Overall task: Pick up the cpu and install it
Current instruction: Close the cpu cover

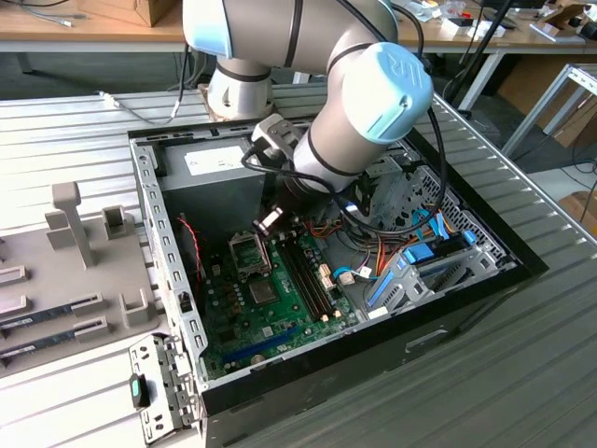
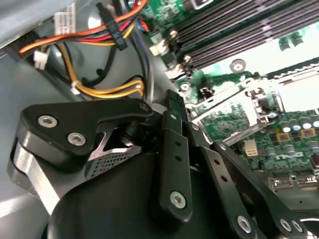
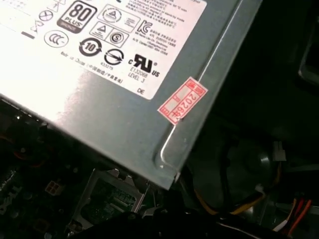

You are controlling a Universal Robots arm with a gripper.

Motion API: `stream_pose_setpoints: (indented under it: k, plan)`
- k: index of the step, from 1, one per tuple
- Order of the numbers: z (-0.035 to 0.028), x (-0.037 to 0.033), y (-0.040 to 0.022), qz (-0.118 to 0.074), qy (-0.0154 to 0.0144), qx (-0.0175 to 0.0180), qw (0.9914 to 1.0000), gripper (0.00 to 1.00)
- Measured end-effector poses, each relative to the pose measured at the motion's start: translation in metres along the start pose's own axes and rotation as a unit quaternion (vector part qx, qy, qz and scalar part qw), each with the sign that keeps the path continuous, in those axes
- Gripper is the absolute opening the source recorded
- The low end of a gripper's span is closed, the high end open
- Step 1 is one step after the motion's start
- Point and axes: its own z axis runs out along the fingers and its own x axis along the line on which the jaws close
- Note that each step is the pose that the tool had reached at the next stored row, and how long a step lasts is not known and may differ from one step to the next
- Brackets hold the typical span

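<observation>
My gripper (image 1: 269, 221) is down inside the open computer case (image 1: 485, 280), just above the far edge of the motherboard's processor socket (image 1: 250, 252). In the second wrist view the gripper's black linkages (image 2: 169, 102) converge beside the socket's metal frame (image 2: 234, 107), which also appears in the first wrist view (image 3: 112, 199). The cpu is hidden; I cannot tell whether anything is held. A darker square chip (image 1: 264, 291) lies on the green board nearer the front.
The grey power supply (image 1: 210, 173) (image 3: 124, 99) stands close behind the gripper. Coloured cable bundles (image 2: 107, 35) and memory slots (image 1: 303, 271) flank the socket. A grey fixture tray (image 1: 75, 271) with long sticks sits at the exterior view's left, outside the case.
</observation>
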Motion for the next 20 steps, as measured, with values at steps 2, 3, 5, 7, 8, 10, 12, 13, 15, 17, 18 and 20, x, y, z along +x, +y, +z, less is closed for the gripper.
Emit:
stream_pose_setpoints:
  k: [2,3,5,7,8,10,12,13,15,17,18,20]
  plan:
    - [0.0005,0.0,-0.0002,-0.011,0.0008,-0.0057,0.99992,0.11]
    - [0.0009,0.0,-0.0003,-0.019,0.0022,-0.0082,0.99979,0.11]
    - [0.0025,0.0001,-0.0008,-0.051,0.012,-0.0125,0.99853,0.11]
    - [0.0037,-0.0001,-0.0014,-0.061,0.0151,-0.0137,0.99792,0.11]
    - [0.0043,-0.0004,-0.0018,-0.064,0.0158,-0.0142,0.99773,0.11]
    - [0.0064,-0.0009,-0.0029,-0.071,0.0175,-0.0156,0.99722,0.11]
    - [0.008,-0.0014,-0.0037,-0.076,0.0188,-0.0165,0.99681,0.11]
    - [0.0089,-0.0017,-0.0042,-0.08,0.0198,-0.0172,0.99649,0.11]
    - [0.0112,-0.0018,-0.0051,-0.086,0.0216,-0.0182,0.9959,0.11]
    - [0.0115,-0.0016,-0.0054,-0.087,0.0221,-0.0183,0.99576,0.11]
    - [0.0115,-0.0014,-0.006,-0.088,0.0221,-0.0185,0.99573,0.11]
    - [0.0111,-0.0006,-0.007,-0.088,0.022,-0.0187,0.99572,0.11]
